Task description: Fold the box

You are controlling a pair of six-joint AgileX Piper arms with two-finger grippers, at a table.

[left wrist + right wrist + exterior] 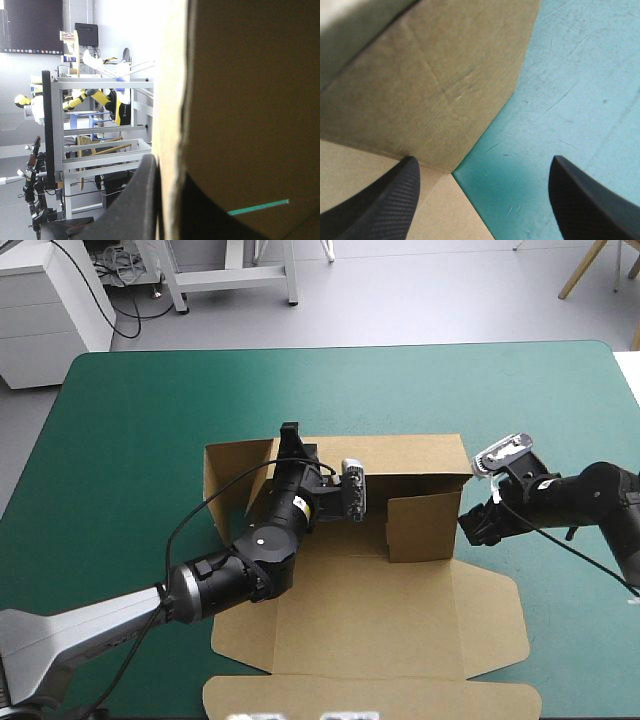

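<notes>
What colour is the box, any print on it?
The box is plain brown, unprinted; high view shows best.

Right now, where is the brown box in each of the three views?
High view: box mid-table, far walls raised.
Left wrist view: its wall between the fingers of the left gripper.
Right wrist view: its corner ahead of the open right gripper.
Shared landmark: the teal-green cover.

Floor (420, 300): pale grey, beyond the far edge of the table (130, 440).
Drawer unit (45, 310): white, far left, black cords (138, 318) trailing beside it.
Metal stand (235, 275): white legs, far middle.
Wooden legs (590, 265): slanted, far right corner.
Shelving rack (100, 125): grey metal, before a white wall (125, 30).
</notes>
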